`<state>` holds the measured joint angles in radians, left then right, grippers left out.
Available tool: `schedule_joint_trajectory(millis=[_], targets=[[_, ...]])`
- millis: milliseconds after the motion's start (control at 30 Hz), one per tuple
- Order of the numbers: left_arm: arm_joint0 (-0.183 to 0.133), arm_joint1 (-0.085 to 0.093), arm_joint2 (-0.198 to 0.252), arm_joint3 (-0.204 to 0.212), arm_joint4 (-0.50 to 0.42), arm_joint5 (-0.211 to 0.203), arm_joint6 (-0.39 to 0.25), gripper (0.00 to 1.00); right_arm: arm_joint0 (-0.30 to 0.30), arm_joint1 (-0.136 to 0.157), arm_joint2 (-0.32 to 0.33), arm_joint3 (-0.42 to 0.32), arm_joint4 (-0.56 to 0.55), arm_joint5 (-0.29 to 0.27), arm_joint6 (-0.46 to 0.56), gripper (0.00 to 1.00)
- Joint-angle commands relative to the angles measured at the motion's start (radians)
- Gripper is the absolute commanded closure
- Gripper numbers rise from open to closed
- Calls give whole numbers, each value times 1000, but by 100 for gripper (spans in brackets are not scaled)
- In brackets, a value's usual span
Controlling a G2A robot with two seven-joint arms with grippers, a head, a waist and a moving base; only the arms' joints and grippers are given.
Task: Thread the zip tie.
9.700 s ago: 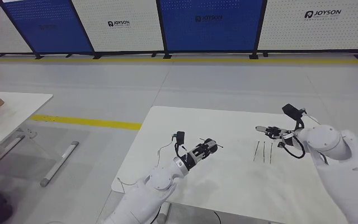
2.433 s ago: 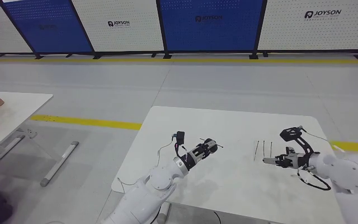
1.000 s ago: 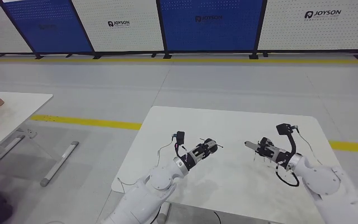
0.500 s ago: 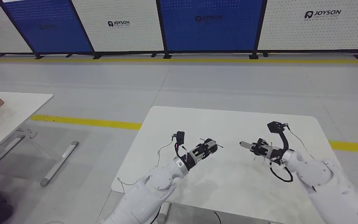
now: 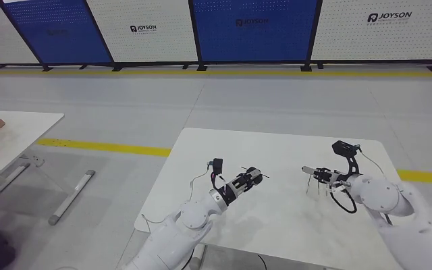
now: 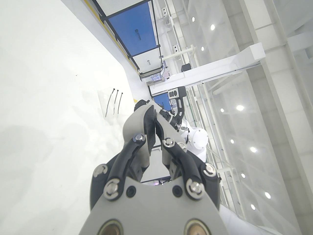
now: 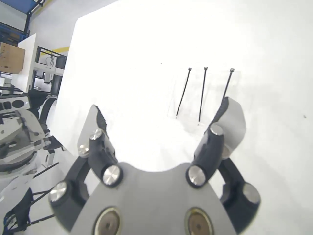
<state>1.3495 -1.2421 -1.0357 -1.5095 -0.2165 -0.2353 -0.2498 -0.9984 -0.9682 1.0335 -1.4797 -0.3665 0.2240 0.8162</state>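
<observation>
Hanging well to the left of the zip ties (image 7: 203, 91), the left gripper (image 5: 255, 175) sits over the surface (image 5: 270, 223) with its fingers pressed pad to pad. Whether anything is nipped between them, I cannot tell.

Now the ties themselves: three black strips lying flat, side by side, nearly parallel, just apart. And right at their tail ends is the right gripper (image 7: 162, 106), fingers spread wide!

Each tie's long axis runs straight away from those fingers, tails nearest, square heads at the far end. The row sits off toward one finger, whose tip overlaps an end tie's tail.

That's clearly the nearer arm, so my call is that it makes the pick, closing across a tail.

White surface all round the ties. Beyond them are a grey floor, a yellow line (image 5: 101, 146), and blue and white panels (image 5: 253, 30).
</observation>
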Motion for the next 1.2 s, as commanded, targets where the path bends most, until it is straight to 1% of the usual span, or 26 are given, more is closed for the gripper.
schedule_joint_trajectory(millis=[0, 100, 133, 200, 267, 300, 367, 433, 467, 500, 767, 800, 833, 900, 967, 1033, 1167], targets=[[0, 0, 0, 0, 0, 0, 0, 100, 0, 0, 0, 0, 0, 0, 2, 0], [0, 0, 0, 0, 0, 0, 0, 100, -1, 0, -1, 0, -5, -2, -4, 0], [0, 0, 0, 0, 0, 0, 0, 100, -5, 0, -13, 3, -38, -6, -3, 0], [0, 0, 0, 0, 0, 0, 0, 100, 20, -1, -28, 17, -81, 0, 51, 0], [0, 0, 0, 0, 0, 0, 0, 100, 53, -2, -36, 42, -99, -4, 115, 0], [0, 0, 0, 0, 0, 0, 0, 100, 76, -3, -50, 56, -133, -18, 162, 0], [0, 0, 0, 0, 0, 0, 0, 100, 109, -5, -61, 77, -153, -28, 217, 0], [0, 0, 0, 0, 0, 0, 0, 100, 142, -8, -93, 83, -206, -85, 279, 0], [0, 0, 0, 0, 0, 0, 0, 100, 154, -10, -103, 84, -229, -103, 285, 0], [0, 0, 0, 0, 0, 0, 0, 100, 156, -11, -106, 85, -232, -109, 286, 0], [0, 0, 0, 0, 0, 0, 0, 100, 156, -11, -106, 85, -232, -109, 286, 0], [0, 0, 0, 0, 0, 0, 0, 100, 150, -11, -105, 83, -229, -117, 268, 0], [0, 0, 0, 0, 0, 0, 0, 100, 141, -11, -101, 93, -216, -139, 254, 0], [0, 0, 0, 0, 0, 0, 0, 100, 146, -13, -88, 121, -159, -208, 258, 0], [0, 0, 0, 0, 0, 0, 0, 100, 156, -16, -85, 155, -134, -251, 244, 0], [0, 0, 0, 0, 0, 0, 0, 100, 158, -21, -89, 177, -117, -279, 225, 0], [0, 0, 0, 0, 0, 0, 0, 100, 182, -36, -113, 240, -89, -301, 216, 0]])
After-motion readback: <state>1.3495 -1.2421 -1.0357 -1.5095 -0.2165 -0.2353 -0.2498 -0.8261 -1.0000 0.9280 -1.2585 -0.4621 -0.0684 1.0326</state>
